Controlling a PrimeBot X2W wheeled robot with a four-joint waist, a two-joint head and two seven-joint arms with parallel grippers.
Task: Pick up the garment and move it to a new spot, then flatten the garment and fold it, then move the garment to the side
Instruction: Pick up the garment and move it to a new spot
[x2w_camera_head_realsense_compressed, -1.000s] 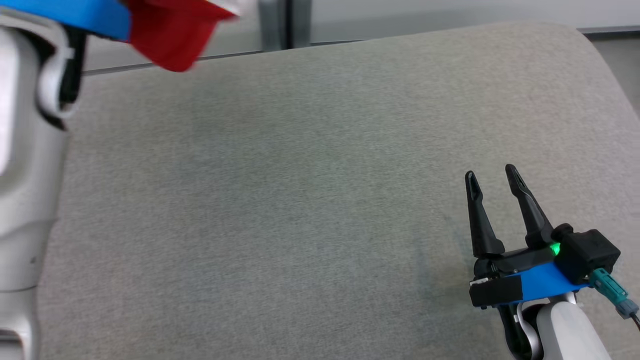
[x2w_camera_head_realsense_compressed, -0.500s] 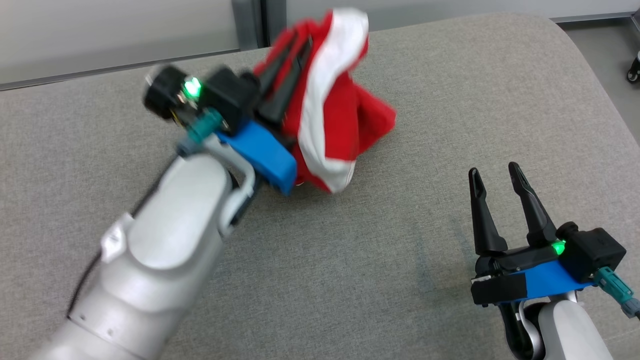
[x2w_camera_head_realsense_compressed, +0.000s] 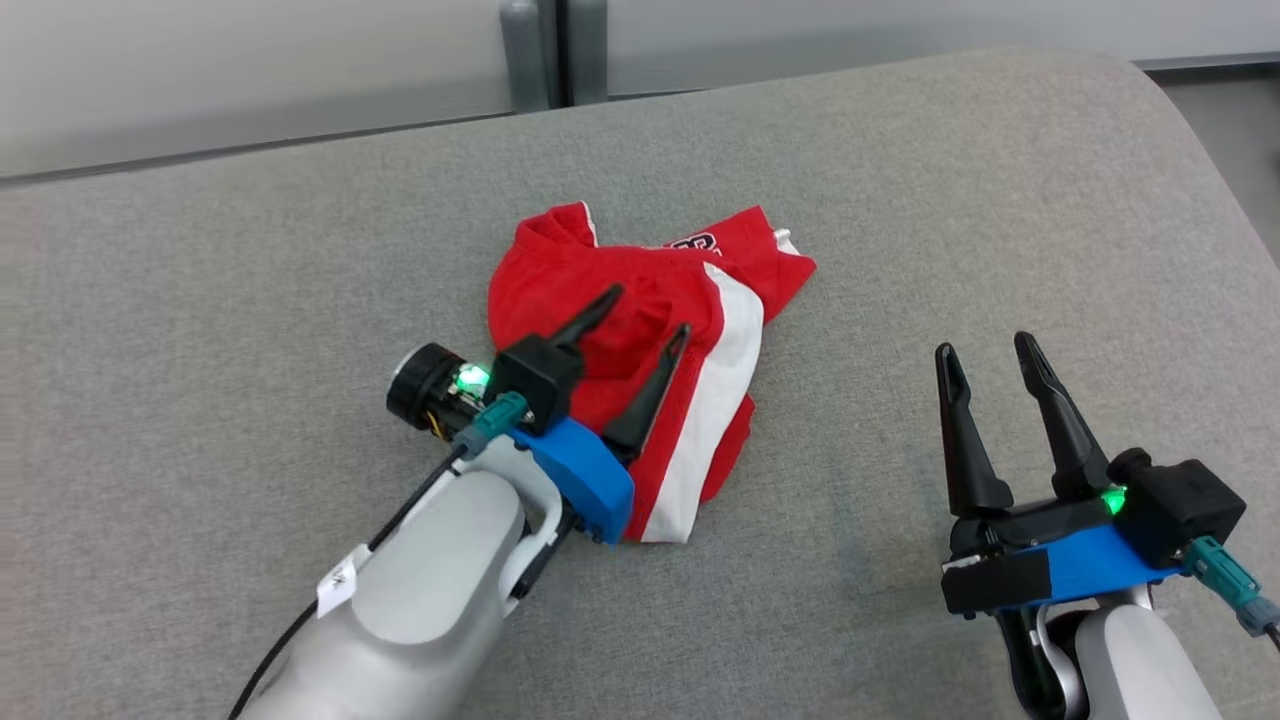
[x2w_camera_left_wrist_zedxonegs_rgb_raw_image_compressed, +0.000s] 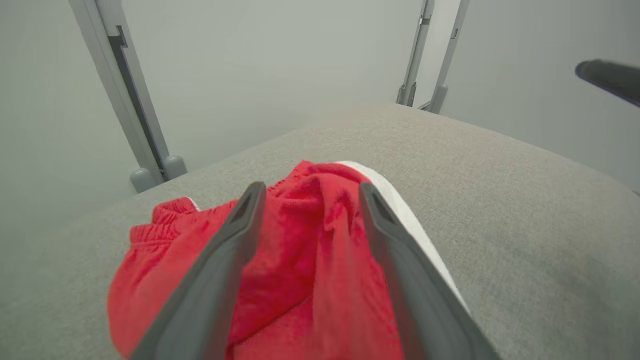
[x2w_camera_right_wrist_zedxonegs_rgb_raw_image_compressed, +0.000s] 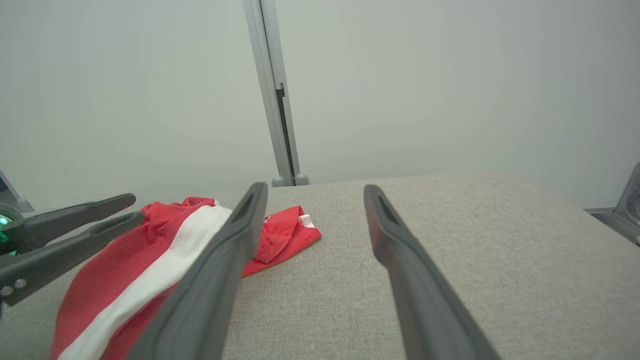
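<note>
The garment (x2w_camera_head_realsense_compressed: 650, 340) is a crumpled pair of red shorts with a white side stripe, lying in a heap on the grey cushion (x2w_camera_head_realsense_compressed: 300, 250). My left gripper (x2w_camera_head_realsense_compressed: 648, 312) hovers over the heap's near side with its two fingers spread and nothing between them. In the left wrist view the garment (x2w_camera_left_wrist_zedxonegs_rgb_raw_image_compressed: 310, 250) bulges up between the open fingers of the left gripper (x2w_camera_left_wrist_zedxonegs_rgb_raw_image_compressed: 310, 192). My right gripper (x2w_camera_head_realsense_compressed: 985, 350) stands open over bare fabric to the right of the garment. The right wrist view shows the garment (x2w_camera_right_wrist_zedxonegs_rgb_raw_image_compressed: 165, 255) at left, beyond the right gripper (x2w_camera_right_wrist_zedxonegs_rgb_raw_image_compressed: 312, 190).
The cushion's far edge meets a pale wall with a grey post (x2w_camera_head_realsense_compressed: 535, 50). Its right corner curves away toward the floor (x2w_camera_head_realsense_compressed: 1240, 110). Bare grey fabric stretches left, right and in front of the heap.
My left arm swung the garment down from the upper left onto the cushion's middle. The left gripper has opened and the shorts now lie in a heap. The head camera shifted.
</note>
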